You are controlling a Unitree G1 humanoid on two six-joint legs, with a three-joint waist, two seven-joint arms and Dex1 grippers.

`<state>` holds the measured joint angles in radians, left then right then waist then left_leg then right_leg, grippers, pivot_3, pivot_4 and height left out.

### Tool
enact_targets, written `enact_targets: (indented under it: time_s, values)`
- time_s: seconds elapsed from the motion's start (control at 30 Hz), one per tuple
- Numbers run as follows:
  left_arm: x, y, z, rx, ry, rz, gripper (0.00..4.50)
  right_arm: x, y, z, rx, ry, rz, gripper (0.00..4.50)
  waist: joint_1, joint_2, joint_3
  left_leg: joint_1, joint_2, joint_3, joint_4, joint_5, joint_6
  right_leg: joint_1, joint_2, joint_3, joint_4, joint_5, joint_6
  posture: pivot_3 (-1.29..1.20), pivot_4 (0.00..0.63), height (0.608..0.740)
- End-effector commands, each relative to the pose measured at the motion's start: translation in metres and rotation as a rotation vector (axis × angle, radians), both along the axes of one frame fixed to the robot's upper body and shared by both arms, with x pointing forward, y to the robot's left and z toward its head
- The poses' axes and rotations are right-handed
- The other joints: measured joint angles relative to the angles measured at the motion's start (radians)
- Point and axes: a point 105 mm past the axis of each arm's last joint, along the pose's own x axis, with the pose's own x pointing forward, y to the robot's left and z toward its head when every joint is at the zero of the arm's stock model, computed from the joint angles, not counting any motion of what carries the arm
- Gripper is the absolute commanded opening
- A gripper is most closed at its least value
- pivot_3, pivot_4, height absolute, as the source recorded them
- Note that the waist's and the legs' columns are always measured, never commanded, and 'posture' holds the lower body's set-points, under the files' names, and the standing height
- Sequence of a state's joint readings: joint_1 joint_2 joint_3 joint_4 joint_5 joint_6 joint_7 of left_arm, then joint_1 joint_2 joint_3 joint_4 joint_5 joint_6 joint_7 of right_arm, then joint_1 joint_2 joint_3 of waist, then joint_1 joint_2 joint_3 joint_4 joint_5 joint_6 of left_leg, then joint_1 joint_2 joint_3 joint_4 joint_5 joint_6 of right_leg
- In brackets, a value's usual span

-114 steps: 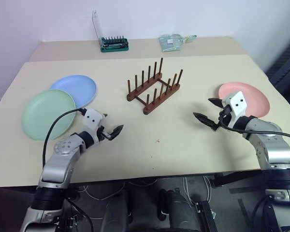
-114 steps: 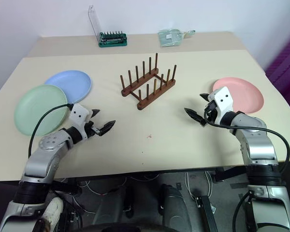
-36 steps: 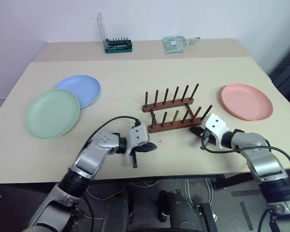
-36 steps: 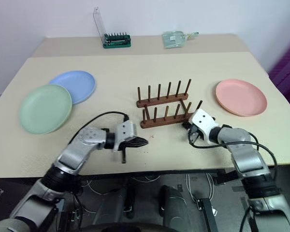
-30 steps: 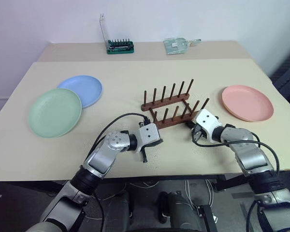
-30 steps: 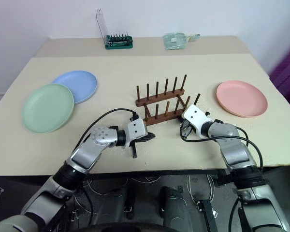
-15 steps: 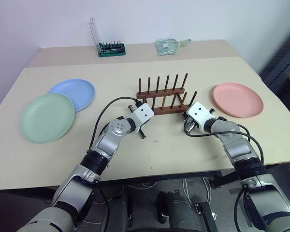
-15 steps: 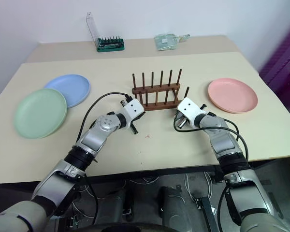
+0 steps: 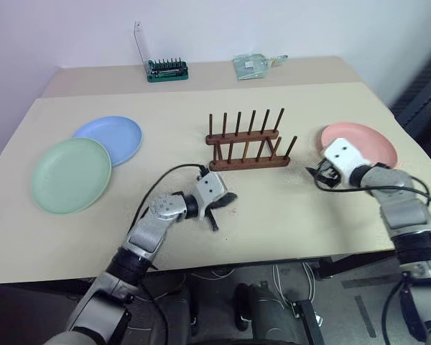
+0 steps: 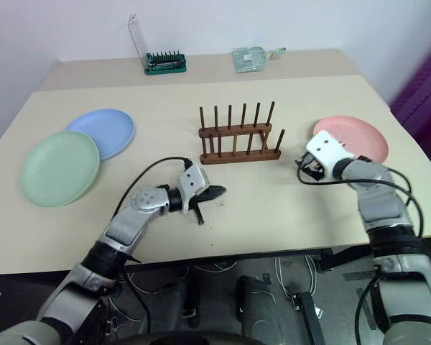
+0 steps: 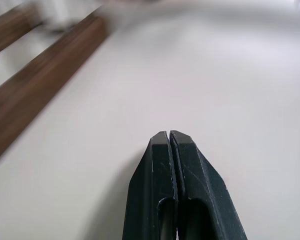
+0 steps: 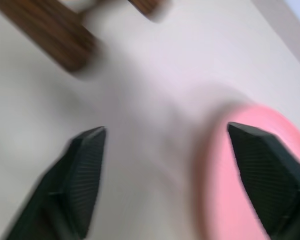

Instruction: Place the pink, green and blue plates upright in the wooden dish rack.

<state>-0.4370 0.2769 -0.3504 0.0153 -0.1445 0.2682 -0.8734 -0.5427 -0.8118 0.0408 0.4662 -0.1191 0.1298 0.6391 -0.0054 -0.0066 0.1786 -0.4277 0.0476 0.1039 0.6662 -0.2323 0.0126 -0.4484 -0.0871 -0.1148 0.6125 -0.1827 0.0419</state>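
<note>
Your right gripper (image 12: 165, 175), spread wide at the near edge of the pink plate (image 9: 370, 141) right of the rack (image 9: 246, 149), may shove it away; your left gripper (image 11: 177, 165) stays clenched, empty.

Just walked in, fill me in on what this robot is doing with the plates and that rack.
No plate is in the wooden dish rack yet; it stands empty mid-table. The pink plate lies flat on the table's right side, with the right tool open just beside its rim, not gripping it. The left tool is shut and holds nothing, low over bare table in front of the rack. The green plate and blue plate lie untouched at far left.
</note>
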Motion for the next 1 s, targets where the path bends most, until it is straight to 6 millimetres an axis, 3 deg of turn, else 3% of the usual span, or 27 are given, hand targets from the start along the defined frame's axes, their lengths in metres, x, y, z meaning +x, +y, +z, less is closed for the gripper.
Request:
enact_targets:
  time_s: [0.03,0.13,0.17,0.23,0.43,0.53,0.63,0.73,0.8,0.93,1.0]
  values:
    - [-0.004,-0.004,0.014,-0.008,-0.041,-0.047,0.00,0.003,-0.013,-0.007,-0.026,0.034,-0.025,3.72,-0.005,0.000,0.000,0.001,0.000,0.000,0.000,0.000,0.000,0.001,0.000,0.000,0.000,0.000,0.000,0.00,0.150,0.730]
    - [-0.004,-0.003,0.014,0.003,-0.042,-0.051,0.00,0.009,-0.020,-0.011,-0.046,0.041,-0.058,3.72,-0.012,0.000,0.000,0.001,0.000,0.000,0.000,0.000,0.000,0.000,0.001,0.001,0.000,0.000,0.000,0.00,0.150,0.730]
    - [-0.005,-0.003,0.014,0.005,-0.043,-0.051,0.00,0.010,-0.023,-0.012,-0.051,0.040,-0.069,3.48,-0.009,0.000,0.000,0.001,0.000,0.000,0.000,0.000,0.000,0.000,0.002,0.001,0.000,0.000,0.000,0.00,0.150,0.730]
    - [-0.005,-0.002,0.014,0.004,-0.039,-0.048,0.00,0.012,-0.026,-0.013,-0.060,0.043,-0.078,2.85,-0.005,0.000,0.000,0.001,0.000,0.000,0.000,0.000,0.000,0.000,0.002,0.001,0.000,0.000,0.000,0.00,0.150,0.730]
    - [-0.007,0.002,0.012,0.010,-0.033,-0.043,0.00,0.013,-0.024,-0.011,-0.061,0.019,-0.072,0.05,-0.004,0.001,0.000,0.000,-0.001,0.000,0.000,0.000,0.000,0.000,0.000,0.001,0.000,0.000,0.000,0.00,0.150,0.730]
    - [-0.008,0.002,0.011,0.015,-0.031,-0.044,0.00,0.013,-0.023,0.002,-0.131,-0.044,-0.047,0.05,-0.006,0.001,0.000,0.000,0.000,0.000,0.000,0.000,0.000,0.000,0.001,0.001,0.000,0.000,0.001,0.00,0.150,0.730]
    - [-0.008,0.002,0.010,0.019,-0.037,-0.045,0.00,0.019,-0.012,0.040,-0.119,-0.210,-0.017,0.05,-0.007,0.002,0.001,0.000,0.000,0.000,0.000,0.000,0.000,0.000,0.001,0.001,0.000,0.000,0.001,0.00,0.150,0.730]
    - [-0.008,0.002,0.010,0.017,-0.034,-0.043,0.00,0.009,0.039,0.137,0.383,-0.465,0.154,0.05,-0.012,0.005,0.004,0.000,0.000,0.001,-0.001,0.000,0.000,-0.002,0.001,0.002,0.001,0.000,0.001,0.00,0.150,0.730]
    - [-0.009,0.001,0.009,0.016,-0.033,-0.044,0.00,-0.010,0.062,0.173,0.615,-0.488,0.288,0.05,-0.011,0.007,0.005,0.000,0.001,0.001,-0.001,0.000,0.000,-0.003,0.003,0.004,0.002,0.003,0.005,0.00,0.150,0.730]
    - [-0.009,0.000,0.008,0.013,-0.026,-0.048,0.00,-0.070,0.113,0.209,0.953,-0.320,0.721,0.05,0.018,0.007,0.005,-0.001,0.004,-0.002,-0.001,0.000,0.000,-0.003,0.006,0.001,0.003,0.001,0.001,0.00,0.150,0.730]
    - [-0.009,0.000,0.008,0.012,-0.024,-0.050,0.00,-0.077,0.122,0.214,1.083,-0.258,0.788,0.05,0.021,0.007,0.005,-0.001,0.004,-0.004,-0.001,0.000,0.000,-0.001,0.005,0.000,0.002,-0.001,-0.002,0.00,0.150,0.730]
